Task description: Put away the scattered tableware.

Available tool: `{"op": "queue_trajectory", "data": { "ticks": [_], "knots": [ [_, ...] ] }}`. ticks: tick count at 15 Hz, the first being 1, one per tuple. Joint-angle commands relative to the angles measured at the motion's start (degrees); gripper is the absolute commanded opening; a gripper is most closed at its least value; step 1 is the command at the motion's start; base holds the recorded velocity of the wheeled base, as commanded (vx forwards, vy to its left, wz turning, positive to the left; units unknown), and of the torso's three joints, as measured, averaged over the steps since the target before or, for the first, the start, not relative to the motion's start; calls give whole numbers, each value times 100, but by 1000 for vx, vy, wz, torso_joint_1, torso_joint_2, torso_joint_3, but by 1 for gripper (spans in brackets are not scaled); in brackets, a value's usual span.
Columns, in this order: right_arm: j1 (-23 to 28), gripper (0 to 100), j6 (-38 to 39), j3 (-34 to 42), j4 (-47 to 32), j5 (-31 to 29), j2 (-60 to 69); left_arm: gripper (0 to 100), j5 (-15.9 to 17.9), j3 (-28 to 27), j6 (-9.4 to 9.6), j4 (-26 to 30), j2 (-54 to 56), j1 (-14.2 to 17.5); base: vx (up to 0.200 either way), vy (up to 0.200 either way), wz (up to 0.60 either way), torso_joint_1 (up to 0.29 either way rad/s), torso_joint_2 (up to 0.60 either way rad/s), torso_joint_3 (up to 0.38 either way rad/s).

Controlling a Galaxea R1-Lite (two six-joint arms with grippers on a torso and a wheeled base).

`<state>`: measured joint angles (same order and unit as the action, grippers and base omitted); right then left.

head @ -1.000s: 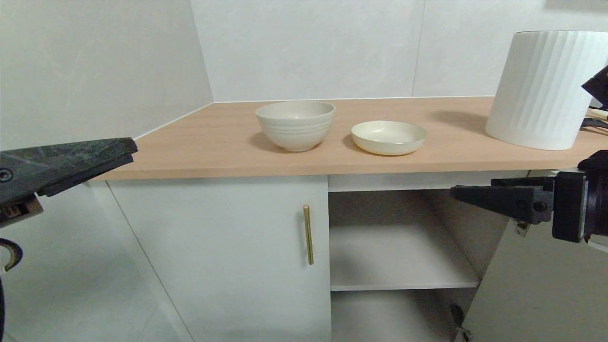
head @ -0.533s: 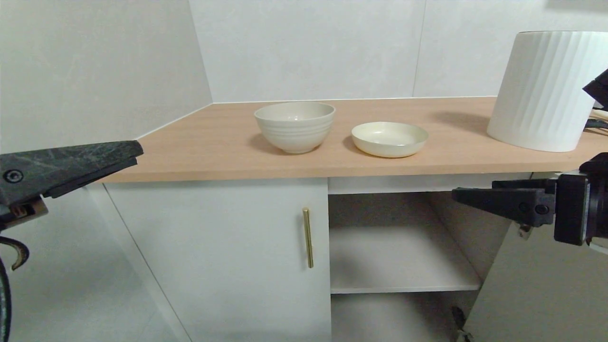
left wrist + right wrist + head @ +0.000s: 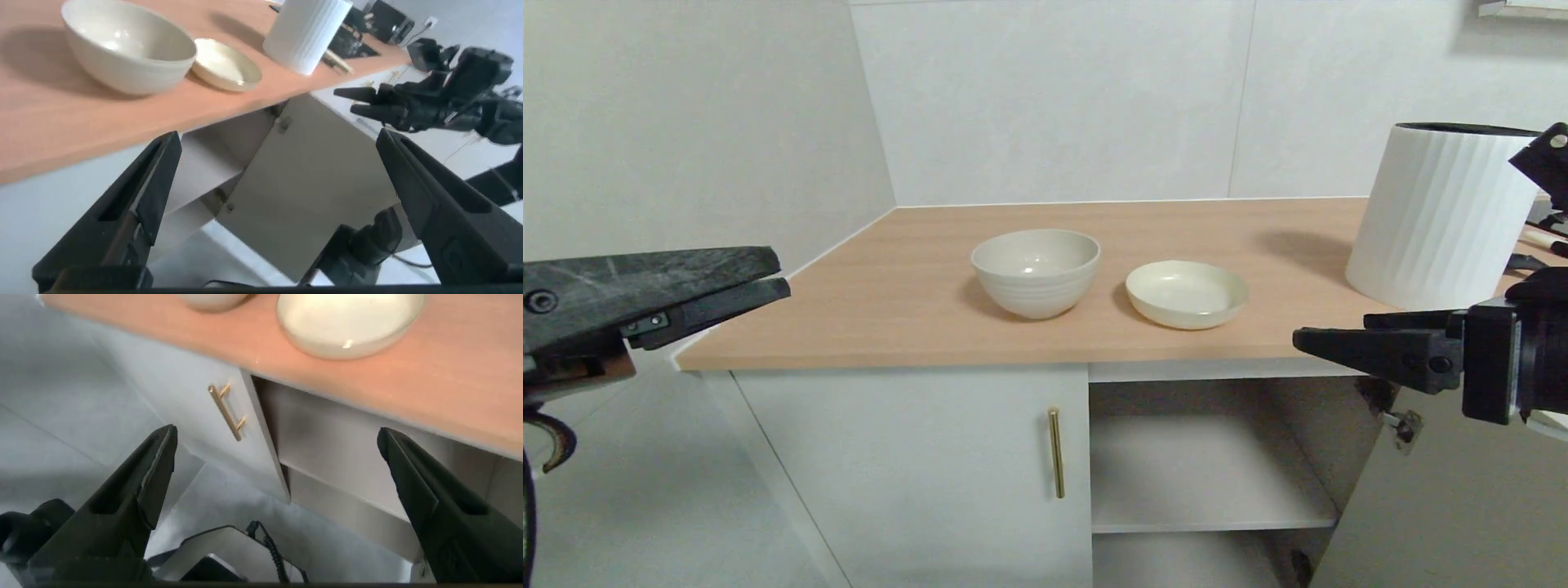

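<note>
While both arms hang in front of the cabinet, you have the left gripper (image 3: pixel 780 276) out at the far left, about level with the front edge of the countertop (image 3: pixel 890 314) and well apart from the tableware. Its jaws are spread wide, with nothing between them.

Next along, the bowl (image 3: pixel 1036 271) sits upright on the wooden top, near the middle and a little back from the edge. Just beside it on the right, apart and not touching, lies the shallow dish (image 3: pixel 1186 292), also upright. Both are cream-coloured, and you can see nothing inside either.

Below the bowl, the left door (image 3: pixel 907 465) is closed, with its brass handle (image 3: pixel 1055 453) standing vertical at the door's right edge. Below the dish, the compartment is open, and you can see a white shelf (image 3: pixel 1201 482) inside.

Farther right, a tall white ribbed container (image 3: pixel 1441 216) stands on the counter. The right gripper (image 3: pixel 1327 333) hovers just below the counter edge, in front of the swung-out door (image 3: pixel 1445 506). It points toward the open compartment with its jaws parted wide, holding nothing.
</note>
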<state>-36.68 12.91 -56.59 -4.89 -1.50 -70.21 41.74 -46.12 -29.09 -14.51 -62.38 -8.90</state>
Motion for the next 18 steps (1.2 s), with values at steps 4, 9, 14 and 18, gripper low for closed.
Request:
{"op": "queue_trajectory", "data": {
  "ticks": [4,9,14,18],
  "knots": [
    [47,100,1,-1,-3,44,-63,100,-43,-38,-62,0,-328,2,0,0,0,173,-481,-299],
    [47,100,1,-1,5,71,-90,100,-96,-47,-62,0,-591,2,0,0,0,192,-487,-287],
    [320,100,-175,-1,199,150,-582,100,-289,-477,-62,18,-1286,11,0,0,0,185,-434,-240],
    [355,100,520,-696,375,-123,-1435,100,-333,-1233,-62,756,-2112,20,0,0,0,26,-50,-35]
  ]
}}
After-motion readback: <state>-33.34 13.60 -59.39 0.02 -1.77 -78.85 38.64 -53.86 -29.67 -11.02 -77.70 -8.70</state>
